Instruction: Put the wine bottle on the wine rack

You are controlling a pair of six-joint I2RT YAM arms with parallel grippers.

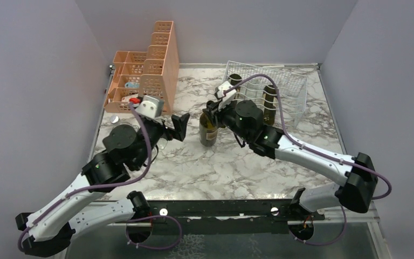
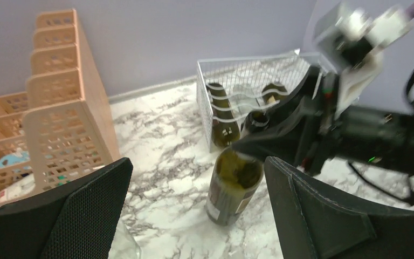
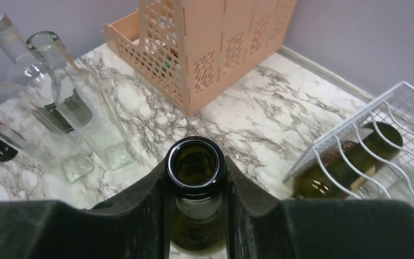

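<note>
On marble table [image 1: 194, 167], left of wine rack [image 1: 283, 89] and apart from it: wine bottle [image 1: 208, 129].

Item 1, wine bottle. Dark green glass, open mouth, no cork or cap, label low on body. Stands roughly upright, leaning a little in left wrist view. Base at or just above marble; cannot tell which. Not yet in rack.

Item 2, right gripper [image 1: 212, 110]. Clamped on bottle neck, one finger either side just under lip, as seen plainly in right wrist view. Reaches in from rack side of table.

Item 3, left gripper [image 1: 179, 125]. Jaws spread wide, nothing held. Hovers just left of bottle, facing it, without contact.

Item 4, wine rack. Silvery-white thin wire, grid frame with wavy cradle rows, set at far right of table near back wall. Already holds two dark bottles [image 1: 269, 105], lying in cradles, with other cradles apparently vacant.

Item 5, sundries. Peach perforated organizer [image 1: 145, 75] at back left, no part in task. Three clear glass bottles [image 3: 81, 113], upright, over by left arm.

Task status, by judgement only:
- Done: neck grasp by right gripper.
- Outstanding: lift clear of marble, carry right and back toward rack, tip from upright to lying, seat in a vacant cradle beside bottles already stowed, release.
- Stage: early, well short of halfway, with whole transfer and placement to come.
- Left gripper: possibly on standby for support of bottle body; not certain.
</note>
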